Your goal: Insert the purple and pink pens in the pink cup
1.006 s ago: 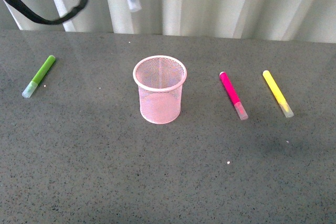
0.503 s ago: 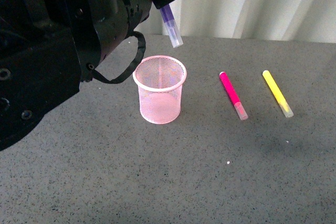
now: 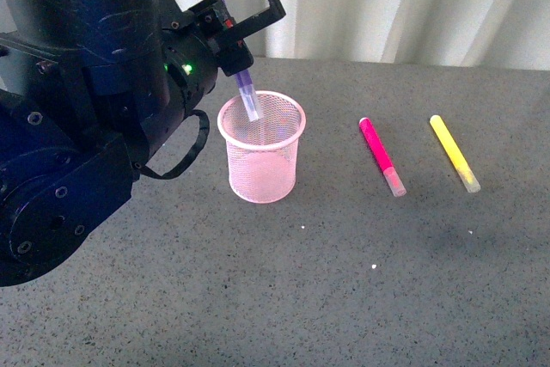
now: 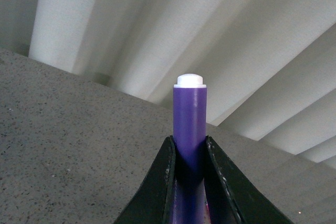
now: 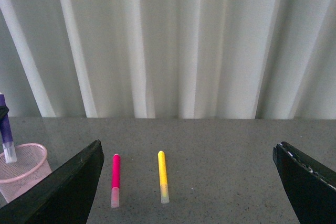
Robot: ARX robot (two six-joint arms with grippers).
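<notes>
Purple pen (image 3: pixel 247 92) is clenched between the left fingers (image 4: pixel 164 182), hanging tilted below them, its cap just inside the rim of the pink cup (image 3: pixel 262 169). Released at this slant, it may catch the rim and tip the cup — or bounce out. The left wrist view shows the grip; the right wrist view shows the cup. Right fingers (image 5: pixel 63 192) gape empty — pink pen (image 5: pixel 115 179) lies on the counter (image 3: pixel 387 281) ahead of them.

I read the cup (image 3: pixel 262 165) as fine pink wire mesh with a smooth, solid rim. The purple pen (image 4: pixel 190 124) is smooth plastic with a soft sheen. The left gripper (image 4: pixel 189 142) looks like matt black plastic. The table (image 3: pixel 344 281) is speckled grey, matt and stone-like. The curtain (image 5: pixel 173 45) is white cloth.
</notes>
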